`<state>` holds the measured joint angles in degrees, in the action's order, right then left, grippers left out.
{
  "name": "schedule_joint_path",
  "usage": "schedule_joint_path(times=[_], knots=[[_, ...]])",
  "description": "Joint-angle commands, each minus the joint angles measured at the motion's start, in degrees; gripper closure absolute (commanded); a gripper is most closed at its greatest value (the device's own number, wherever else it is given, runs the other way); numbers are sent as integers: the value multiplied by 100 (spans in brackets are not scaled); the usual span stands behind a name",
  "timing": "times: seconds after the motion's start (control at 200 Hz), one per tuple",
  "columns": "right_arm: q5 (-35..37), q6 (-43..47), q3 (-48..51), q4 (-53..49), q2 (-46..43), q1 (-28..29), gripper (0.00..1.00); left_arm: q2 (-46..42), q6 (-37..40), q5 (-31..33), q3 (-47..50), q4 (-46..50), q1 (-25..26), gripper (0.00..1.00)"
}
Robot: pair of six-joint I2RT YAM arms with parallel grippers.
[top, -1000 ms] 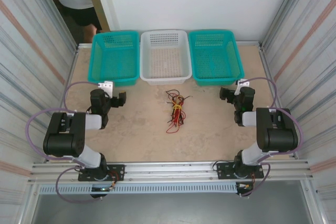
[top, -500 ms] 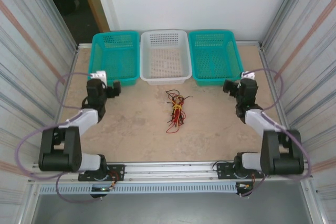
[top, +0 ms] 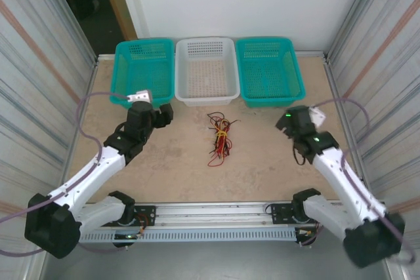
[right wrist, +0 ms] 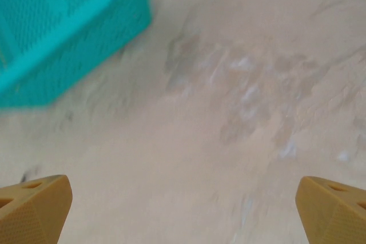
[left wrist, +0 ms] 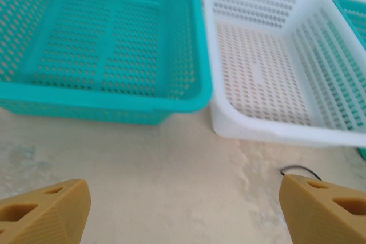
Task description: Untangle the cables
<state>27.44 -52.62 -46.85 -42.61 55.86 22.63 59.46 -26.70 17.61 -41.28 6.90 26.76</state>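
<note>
I see the cables (top: 220, 137) as one tangled bundle of red, yellow and black wires on the desk (top: 262, 175), just in front of the white basket (top: 205, 98) and apart from it. My left gripper (top: 164, 115) hangs off that basket's front left corner, clear of the bundle, its fingers (left wrist: 46, 212) spread wide with nothing between them. My right gripper (top: 283, 121) hangs in front of the right teal basket, also clear of the wires, spread and empty. In the left wrist view a curl of black wire (left wrist: 300, 170) runs behind my finger below the basket's rim. I cannot count the single wires in the tangle. There are three baskets: the white one, a teal basket on its left (top: 141, 100) and a teal basket on its right (top: 269, 100).
</note>
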Motion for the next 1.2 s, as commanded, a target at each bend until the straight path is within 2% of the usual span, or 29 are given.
schedule_joint_path(times=[0.0, 0.06, 0.14, 0.215, 0.291, 0.331, 0.446, 0.536, 0.701, 0.807, 0.997, 1.198], knots=[[1753, -1709, -970, -2242, 760, 1218, 2, 28, -143, -506, -485, 396, 36, 16], [1899, -1147, -1060, -1771, 1100, 1758, 20, 179, -168, -816, -648, 468, 39, 18], [1640, -451, -984, -588, 1402, 2180, 23, 325, -251, -1020, -725, 503, 58, 19], [480, 394, -1079, 558, 1789, 2228, 28, 356, -417, -1040, -675, 508, 59, 19], [-804, 838, -1521, 915, 2438, 2255, 29, 319, -534, -1101, -577, 545, 63, 20], [-1144, 960, -1821, 963, 2810, 2368, 32, 280, -572, -1159, -536, 563, 59, 20], [-1327, 1154, -2602, 891, 3734, 2744, 31, 120, -639, -1111, -396, 725, 66, 19], [-1483, 1087, -3081, 796, 4329, 2799, 33, -13, -689, -1040, -308, 830, 66, 19], [-1458, 1015, -4005, 216, 5324, 2716, 44, -118, -775, -1028, -198, 865, 66, 19], [-1403, 1040, -4228, 119, 5598, 2654, 48, -118, -778, -1100, -213, 861, 66, 19], [-967, 972, -4416, -308, 5774, 2597, 50, -93, -767, -1120, -265, 867, 66, 18], [-934, 887, -4571, -581, 6073, 2623, 62, 30, -841, -1240, -256, 853, 66, 18]])
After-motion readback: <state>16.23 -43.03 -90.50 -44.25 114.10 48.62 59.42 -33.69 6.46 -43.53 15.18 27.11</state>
